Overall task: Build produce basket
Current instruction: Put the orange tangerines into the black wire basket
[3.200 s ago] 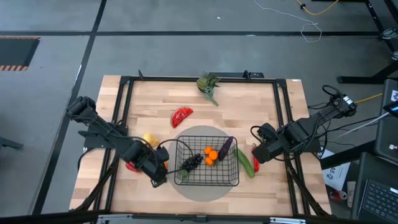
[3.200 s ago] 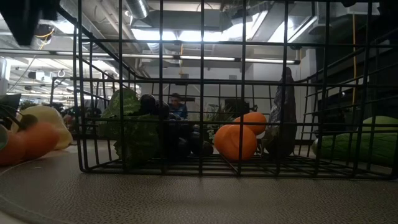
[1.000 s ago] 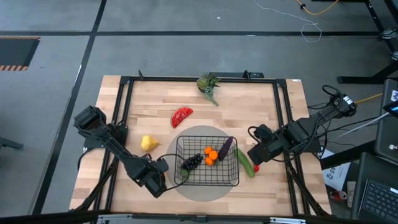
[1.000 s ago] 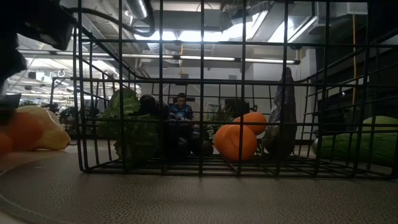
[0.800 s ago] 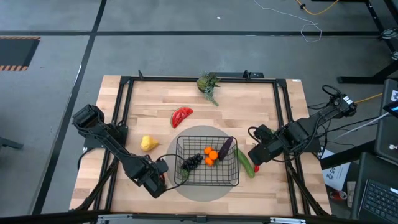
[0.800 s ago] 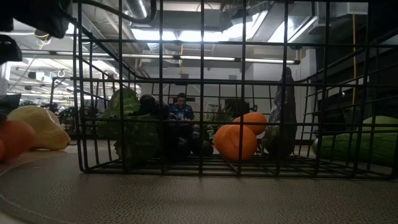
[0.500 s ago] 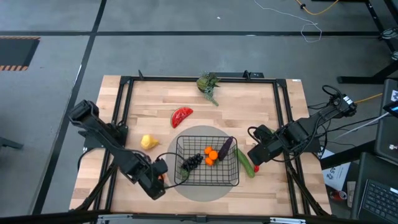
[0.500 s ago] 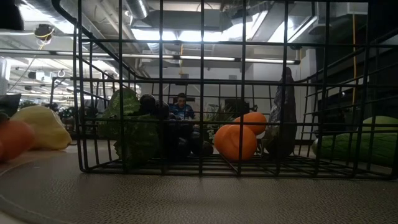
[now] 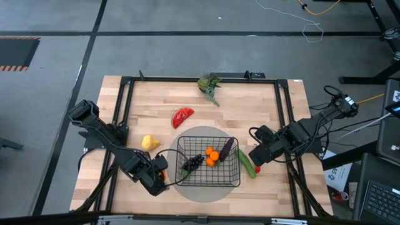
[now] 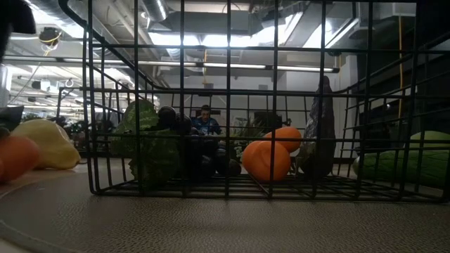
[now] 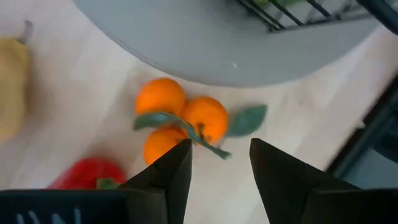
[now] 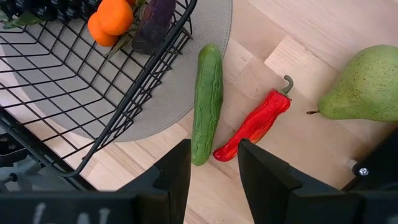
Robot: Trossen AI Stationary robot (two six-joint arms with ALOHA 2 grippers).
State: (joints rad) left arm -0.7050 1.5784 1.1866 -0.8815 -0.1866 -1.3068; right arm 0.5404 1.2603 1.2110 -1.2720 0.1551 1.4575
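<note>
1. On the left side of the light wooden desk, the left pincer hangs spread over a cluster of three small oranges with green leaves, gripping nothing; I judge it is lining up to pick them, since they lie just outside the round grey mat.
2. Beside that cluster lie a glossy red pepper and, further left, a pale yellow fruit, both outside the basket.
3. Far of the mat sits a red watermelon slice, long axis running near-left to far-right.
4. At the middle, the black wire-mesh basket stands on the mat, holding dark grapes, three oranges and a purple eggplant leaning on its right wall.
5. Right of the basket, a long green cucumber lies along that wall, half on the mat; a red chili lies at a slant to it, and a green pear points its stem at it.
6. The right pincer waits spread above the cucumber and chili.
</note>
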